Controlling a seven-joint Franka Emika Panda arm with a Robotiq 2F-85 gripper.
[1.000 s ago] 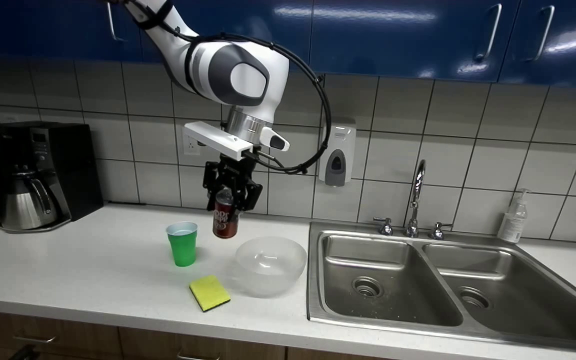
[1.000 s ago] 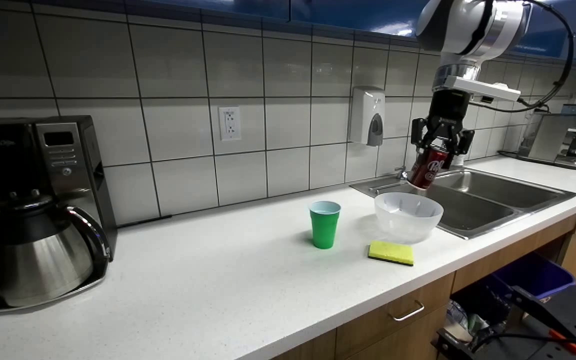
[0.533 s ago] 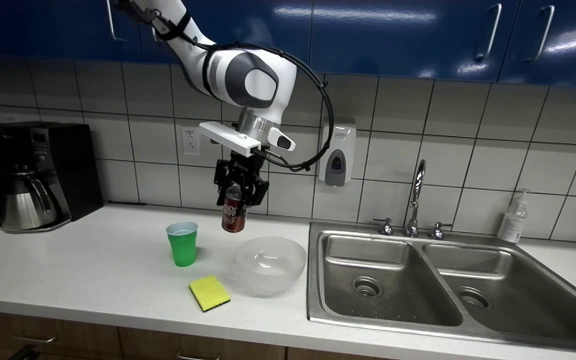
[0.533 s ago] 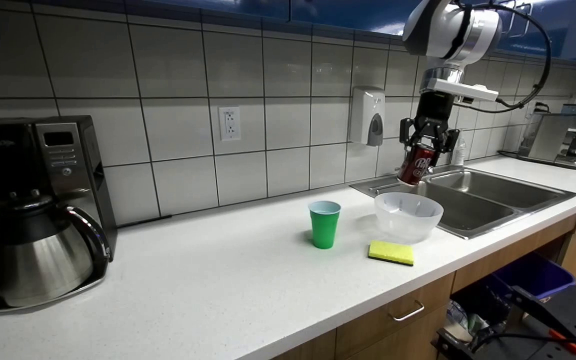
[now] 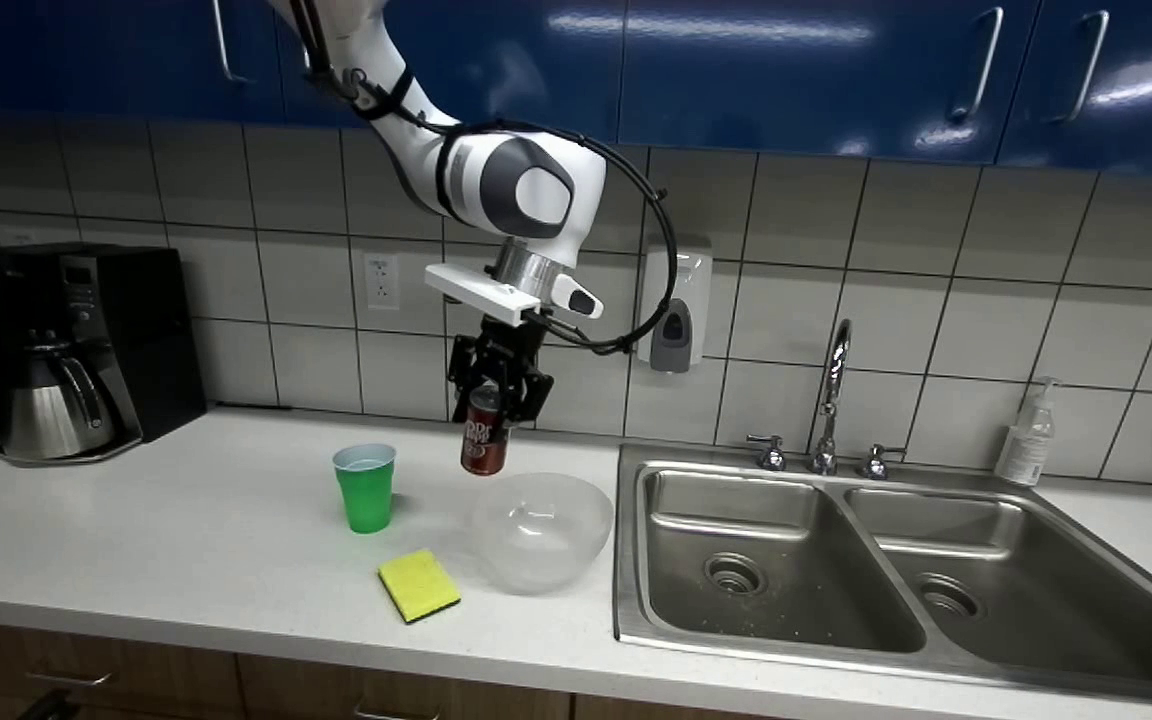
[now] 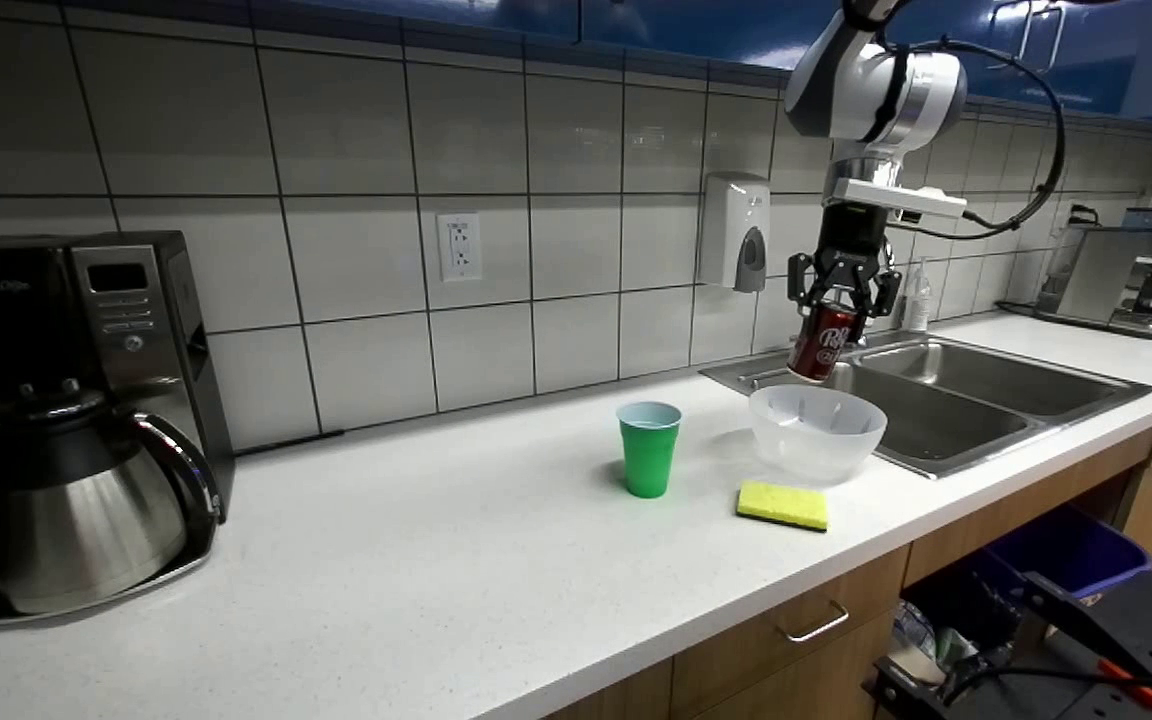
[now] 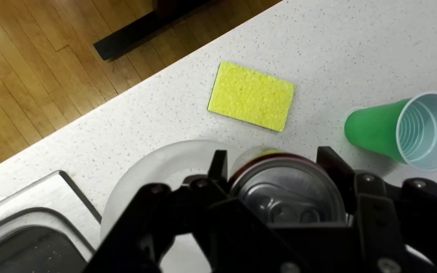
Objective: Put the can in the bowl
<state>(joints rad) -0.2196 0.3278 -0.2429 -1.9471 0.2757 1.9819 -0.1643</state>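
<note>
Your arm (image 5: 426, 155) is glossy white, with a dark grey panel (image 5: 501, 188) ringing a white oval (image 5: 543, 195), black straps (image 5: 396, 95), a black cable (image 5: 673, 252), a silvery collar (image 5: 528, 268) and a white bar (image 5: 481, 292); your black gripper (image 7: 273, 167) shows silvery screws (image 7: 388, 264).

A green cup (image 6: 648, 456) stood upright on the tabletop (image 5: 206, 520), near a yellow sponge (image 6: 782, 503) lying flat. A coffee maker (image 6: 126, 365) sat well apart from the steel sink (image 5: 881, 550); a dispenser (image 6: 731, 235) hung on the tiled wall (image 6: 346, 260).
</note>
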